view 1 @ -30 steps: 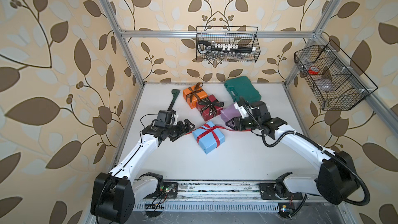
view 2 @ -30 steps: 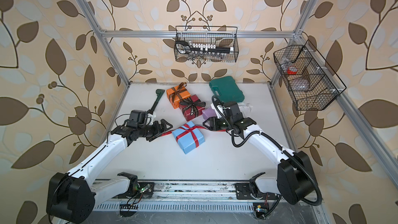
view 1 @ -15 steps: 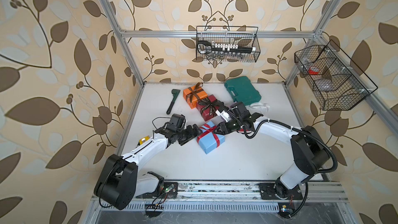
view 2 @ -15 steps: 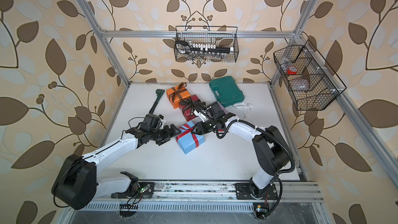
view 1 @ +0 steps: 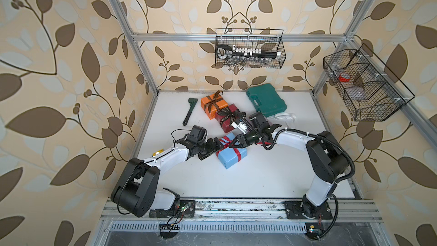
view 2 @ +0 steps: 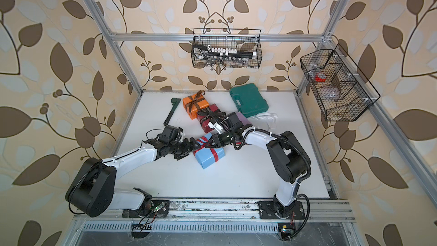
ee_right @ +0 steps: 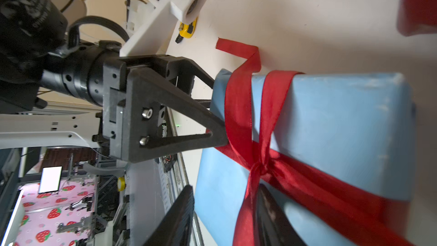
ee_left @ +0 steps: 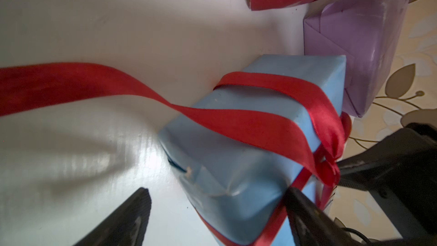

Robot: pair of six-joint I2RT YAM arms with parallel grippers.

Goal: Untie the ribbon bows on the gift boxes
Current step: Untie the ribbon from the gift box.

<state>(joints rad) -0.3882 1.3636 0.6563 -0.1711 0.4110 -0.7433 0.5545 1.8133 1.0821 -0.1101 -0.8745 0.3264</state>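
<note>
Well, both arms have swung in from the sides and now meet over the light blue box (view 1: 233,158), which sits near the middle of the white table (view 1: 260,181). A second ago they were stretched apart, each drawing a red tail outward. The loops of the red ribbon (ee_left: 236,124) are gone, and only a small knot (ee_right: 259,168) is left on the box top.

The left gripper (view 1: 218,145), at the box's ten o'clock, has let go: its jaws gape wide astride the box's end, and one tail lies slack on the table. The right gripper (view 1: 233,143), at twelve o'clock, stands half open by the knot with a strand between its fingers, not pinched as far as I can see. I'd say that knot comes next.

Further back at twelve, the orange box (view 1: 211,104) and dark red box (view 1: 228,117) are still tied. The lilac box (ee_left: 354,43) looks bare. A green case (view 1: 266,99) lies at one o'clock and a wrench (view 1: 188,112) at eleven. Two wire baskets (view 1: 249,48) hang on leaf-patterned walls.
</note>
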